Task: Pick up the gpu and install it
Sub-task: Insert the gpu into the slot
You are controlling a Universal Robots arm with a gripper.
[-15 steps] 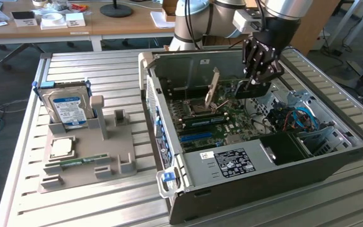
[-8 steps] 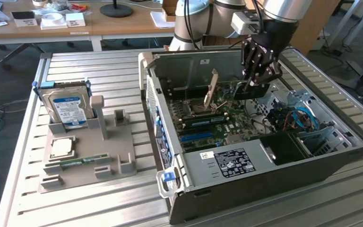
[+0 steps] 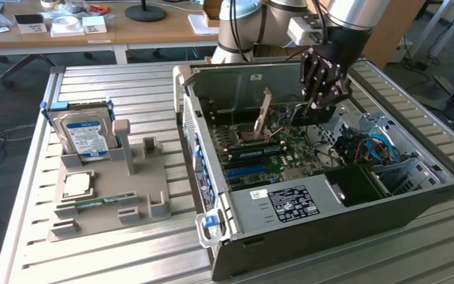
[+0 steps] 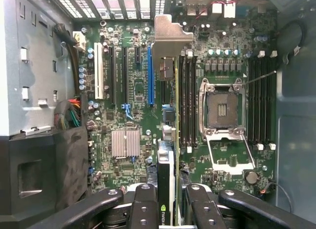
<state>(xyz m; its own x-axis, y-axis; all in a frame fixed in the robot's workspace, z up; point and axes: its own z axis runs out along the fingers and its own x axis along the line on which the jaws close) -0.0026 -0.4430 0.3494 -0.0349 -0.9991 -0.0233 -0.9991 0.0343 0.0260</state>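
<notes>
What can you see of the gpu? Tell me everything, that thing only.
The gpu is a thin flat card seen edge-on: a dark body with a yellow-green board edge, a green logo at the gripped end and a silver bracket with a bent tab at the far end. The gripper is shut on it, fingers on both faces. It hangs inside the open case, lengthwise over the motherboard, between the blue slot and the black memory slots. Whether it touches a slot cannot be told.

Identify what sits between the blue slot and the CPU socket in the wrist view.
In the wrist view, the gpu, edge-on in the gripper, and black memory slots beside it lie between the blue slot and the CPU socket.
</notes>
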